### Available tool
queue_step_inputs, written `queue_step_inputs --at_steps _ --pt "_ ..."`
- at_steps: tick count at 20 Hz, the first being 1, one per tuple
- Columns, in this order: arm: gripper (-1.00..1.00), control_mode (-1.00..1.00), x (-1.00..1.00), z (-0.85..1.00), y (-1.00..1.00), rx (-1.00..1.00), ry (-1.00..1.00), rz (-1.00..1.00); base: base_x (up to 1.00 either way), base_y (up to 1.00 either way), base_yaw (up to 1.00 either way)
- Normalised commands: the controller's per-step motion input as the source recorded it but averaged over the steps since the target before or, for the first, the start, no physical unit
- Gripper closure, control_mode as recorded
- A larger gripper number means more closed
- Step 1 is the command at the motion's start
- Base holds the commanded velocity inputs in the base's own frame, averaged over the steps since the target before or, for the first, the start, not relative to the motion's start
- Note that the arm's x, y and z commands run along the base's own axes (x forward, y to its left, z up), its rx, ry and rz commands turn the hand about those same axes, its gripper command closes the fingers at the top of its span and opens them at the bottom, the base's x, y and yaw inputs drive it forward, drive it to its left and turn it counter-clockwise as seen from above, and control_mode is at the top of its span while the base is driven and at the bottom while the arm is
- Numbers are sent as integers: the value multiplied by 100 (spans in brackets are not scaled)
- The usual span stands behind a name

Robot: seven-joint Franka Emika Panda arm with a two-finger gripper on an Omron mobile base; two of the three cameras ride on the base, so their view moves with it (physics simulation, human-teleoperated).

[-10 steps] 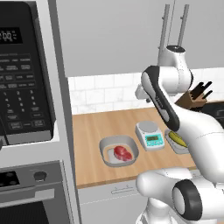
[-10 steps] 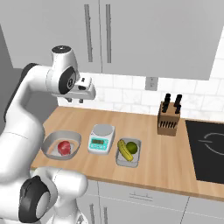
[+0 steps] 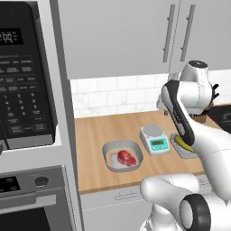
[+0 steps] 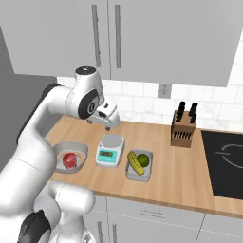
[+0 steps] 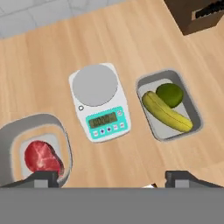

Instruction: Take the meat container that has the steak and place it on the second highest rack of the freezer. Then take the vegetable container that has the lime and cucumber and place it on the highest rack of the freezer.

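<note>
A grey meat container [image 3: 113, 148] [image 4: 78, 148] [image 5: 27, 123] holding the red steak [image 3: 127, 158] [image 4: 70, 160] [image 5: 41, 157] sits at the left of the wooden counter. To the right of a scale, the vegetable container [image 4: 146, 155] [image 5: 191, 106] holds the dark-green lime [image 4: 143, 160] [image 5: 169, 94] and the yellow-green cucumber [image 3: 182, 143] [image 4: 135, 163] [image 5: 166, 112]. My gripper [image 4: 110, 124] [image 5: 111, 181] hangs open high above the counter, roughly over the scale, touching nothing. The freezer and its racks are out of view.
A white kitchen scale [image 3: 154, 139] [image 4: 109, 148] [image 5: 99, 103] stands between the two containers. A knife block [image 4: 183, 129] [image 5: 197, 13] is further right, next to a black cooktop [image 4: 225, 163]. A black oven stack [image 3: 27, 90] borders the counter's left end. Wall cabinets [image 4: 142, 38] hang overhead.
The arm has swung to the right and lowered a little, carrying the open gripper out over the scale. The containers have not moved.
</note>
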Motion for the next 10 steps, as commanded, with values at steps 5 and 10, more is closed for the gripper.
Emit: queue_step_inputs --at_steps 5,10 --pt "-100 -100 -17 -60 -100 7 16 -40 0 0 0" --pt "-100 -100 -28 -75 -90 5 23 -30 0 0 0"
